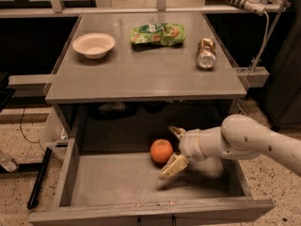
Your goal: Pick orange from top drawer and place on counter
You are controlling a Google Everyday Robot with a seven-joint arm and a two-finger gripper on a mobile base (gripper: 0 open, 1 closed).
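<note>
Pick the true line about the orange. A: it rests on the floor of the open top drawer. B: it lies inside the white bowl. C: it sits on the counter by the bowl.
A: the orange rests on the floor of the top drawer, below the counter, with the open gripper close beside it.

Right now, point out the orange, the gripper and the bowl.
orange [161,150]: camera view, middle of its peel.
gripper [171,153]: camera view, between its open jaws, inside the drawer [117,179].
bowl [94,54]: camera view, front wall.
</note>
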